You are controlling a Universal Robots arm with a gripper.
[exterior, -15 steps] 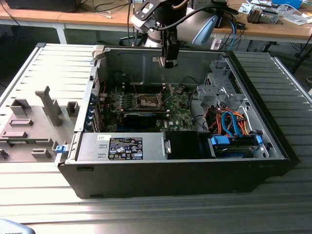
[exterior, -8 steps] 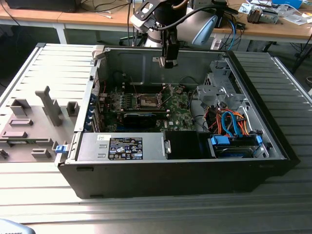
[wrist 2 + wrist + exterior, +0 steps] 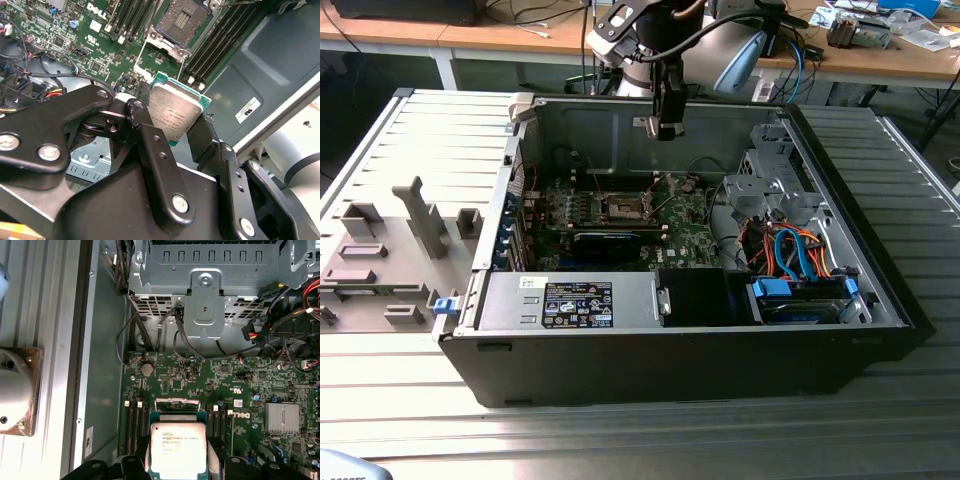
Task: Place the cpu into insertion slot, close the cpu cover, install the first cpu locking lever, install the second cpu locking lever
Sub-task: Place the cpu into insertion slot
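**Exterior view, from its left to its right.** A grey fixture tray (image 3: 390, 250) lies on the ribbed table (image 3: 620, 430), beside the left wall of the open computer case (image 3: 670, 370). Inside the case you see the power supply (image 3: 580, 300) along the front edge. The green motherboard (image 3: 690, 235) lies behind it, and a tangle of orange and blue cables (image 3: 800, 255) fills the right corner. The insertion slot (image 3: 623, 207) sits mid-board. Your gripper (image 3: 667, 125) hangs above it near the case's back wall, well apart from the board.

**Second wrist view.** This view gives you the grasp. The two black fingers (image 3: 150, 145) of the gripper (image 3: 175, 125) pinch the cpu (image 3: 175, 112) by opposite edges, with its silvery top tilted toward the camera. Beyond the chip the insertion slot (image 3: 181, 20) lies open with a dark centre, flanked by black memory slots (image 3: 220, 42).

**First wrist view.** Here the cpu (image 3: 178, 447) faces you squarely, clamped in the gripper (image 3: 178, 460). Past it you see the motherboard (image 3: 225, 380), a silver heat sink (image 3: 282, 417) and the metal drive cage (image 3: 205, 310) at the board's far edge.
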